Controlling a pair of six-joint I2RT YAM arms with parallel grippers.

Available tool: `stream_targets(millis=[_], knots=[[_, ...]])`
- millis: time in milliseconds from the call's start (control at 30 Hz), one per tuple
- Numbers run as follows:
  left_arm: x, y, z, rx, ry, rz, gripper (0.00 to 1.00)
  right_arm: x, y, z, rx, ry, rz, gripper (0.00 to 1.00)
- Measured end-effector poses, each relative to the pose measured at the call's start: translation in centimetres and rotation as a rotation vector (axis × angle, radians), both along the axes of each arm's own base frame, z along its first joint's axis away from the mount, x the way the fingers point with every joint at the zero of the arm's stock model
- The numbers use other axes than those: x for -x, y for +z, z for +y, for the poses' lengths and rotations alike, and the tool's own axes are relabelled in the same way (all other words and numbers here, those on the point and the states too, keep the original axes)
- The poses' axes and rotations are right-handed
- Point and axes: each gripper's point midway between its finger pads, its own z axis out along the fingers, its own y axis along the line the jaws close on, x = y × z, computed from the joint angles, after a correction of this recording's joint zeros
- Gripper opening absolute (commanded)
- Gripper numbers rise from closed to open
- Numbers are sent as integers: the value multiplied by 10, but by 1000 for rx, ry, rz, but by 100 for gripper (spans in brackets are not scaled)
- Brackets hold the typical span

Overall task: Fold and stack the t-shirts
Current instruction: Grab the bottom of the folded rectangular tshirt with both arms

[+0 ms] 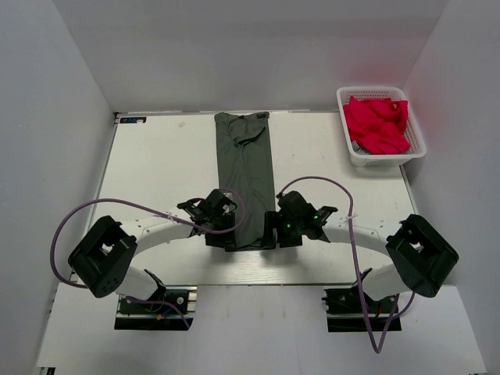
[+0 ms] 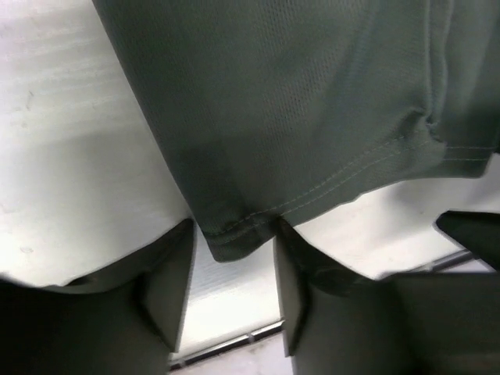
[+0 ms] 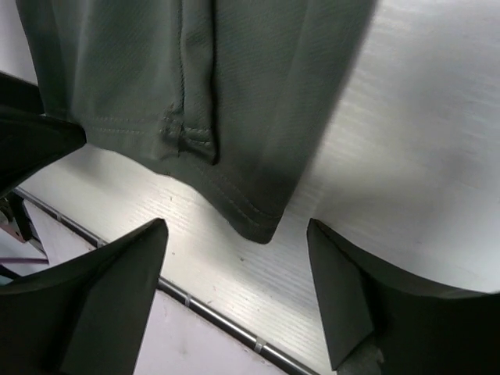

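Table (image 1: 156,172) is carrying everything. Charcoal t-shirt (image 1: 246,176), folded into a long strip, is lying down the table's middle, far to near. White basket (image 1: 416,144) is sitting at far right, holding red-pink t-shirts (image 1: 376,123). Left claw (image 2: 232,234) is standing released, fingers straddling the strip's near-left corner. Right claw (image 3: 236,224) is gaping wide, released, at the near-right corner.

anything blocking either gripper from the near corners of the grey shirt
Nothing visible does. The left gripper and right gripper are both open, each with a near hem corner of the grey shirt right at its fingertips on the table.
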Motion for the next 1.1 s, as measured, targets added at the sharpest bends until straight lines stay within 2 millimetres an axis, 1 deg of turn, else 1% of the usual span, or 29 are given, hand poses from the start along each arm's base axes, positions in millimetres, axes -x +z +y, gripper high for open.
stream_targets(millis=[33, 67, 133, 167, 233, 267, 300, 367, 400, 433, 467, 500, 533, 567, 633, 767, 867, 967, 1100], knots=[[-1, -1, 1, -8, 1, -1, 50, -1, -1, -1, 5, -9, 1, 77], [-1, -2, 0, -13, 0, -1, 45, -2, -2, -2, 6, -16, 3, 76], [-1, -3, 1, -20, -1, -3, 45, -6, -3, -2, 7, -28, -1, 74], [-1, -3, 1, -22, -2, -4, 42, -7, -3, -2, 5, -33, 0, 71], [0, -4, 1, -26, -1, -5, 42, -8, -4, -1, 2, -33, 0, 65], [-1, -4, 1, -25, -1, -6, 38, -9, -4, 0, -2, -33, 1, 60], [-1, -5, 1, -26, 1, -6, 37, -10, -5, 1, -6, -33, 2, 56], [0, -5, 2, -26, 4, -8, 32, -10, -7, 2, -9, -34, 9, 44], [0, -5, 2, -25, 6, -8, 27, -10, -8, 3, -10, -33, 12, 35], [0, -6, 1, -24, 9, -8, 20, -10, -10, 3, -11, -31, 17, 23], [1, -6, 1, -23, 10, -7, 13, -9, -12, 3, -8, -29, 20, 17], [1, -7, 1, -23, 12, -7, 0, -8, -14, 3, -4, -28, 29, 13], [1, -7, 1, -19, 15, -7, 0, -6, -15, 3, -6, -28, 41, 10], [2, -6, 0, -16, 14, -10, 0, -6, -16, 4, -7, -27, 43, 9], [3, -5, 1, -15, 13, -11, 0, -5, -15, 4, -10, -23, 46, 9], [6, -1, 4, -11, 17, -15, 0, -4, -13, 4, -15, -12, 41, 0], [2, 8, 4, -2, 23, -43, 0, -6, -6, 5, -16, -8, 30, 0], [-8, 21, -1, 5, 32, -80, 0, -15, 6, 10, -19, -8, 2, 0], [-35, 47, -11, 19, 64, -159, 0, -37, 29, 20, -27, -20, -75, 0]])
